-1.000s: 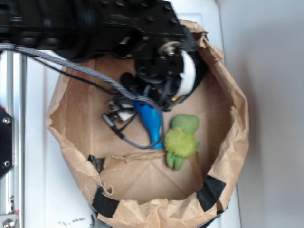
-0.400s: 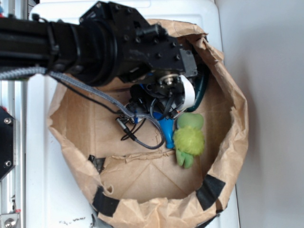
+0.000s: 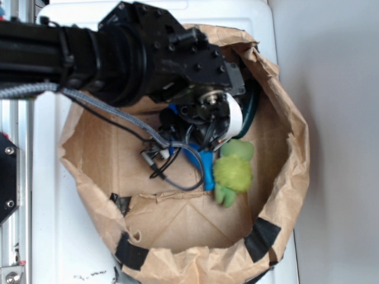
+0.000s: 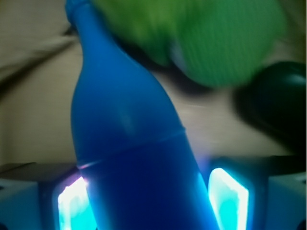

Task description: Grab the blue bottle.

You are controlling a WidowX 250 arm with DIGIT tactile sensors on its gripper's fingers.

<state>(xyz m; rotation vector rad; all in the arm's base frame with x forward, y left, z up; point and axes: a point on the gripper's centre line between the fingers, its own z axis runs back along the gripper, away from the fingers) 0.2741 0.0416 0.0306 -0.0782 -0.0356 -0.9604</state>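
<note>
Bright blue smooth plastic bottle (image 4: 139,158) lies in brown paper bag (image 3: 284,118), body between pincer (image 3: 198,155) pads, both lit sides flanking it; pincer appears closed on it. Your risk: fuzzy green plush toy (image 3: 233,173) touching neck may snag; slick plastic may slip.

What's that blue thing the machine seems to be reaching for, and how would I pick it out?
Look inside the crumpled brown paper bag on the white surface, beneath the black arm. The blue bottle lies on the bag's floor between the gripper fingers, its narrow neck beside the green plush toy. It is the only smooth, bright blue item; the toy is fuzzy and the dark green thing is dull.
</note>
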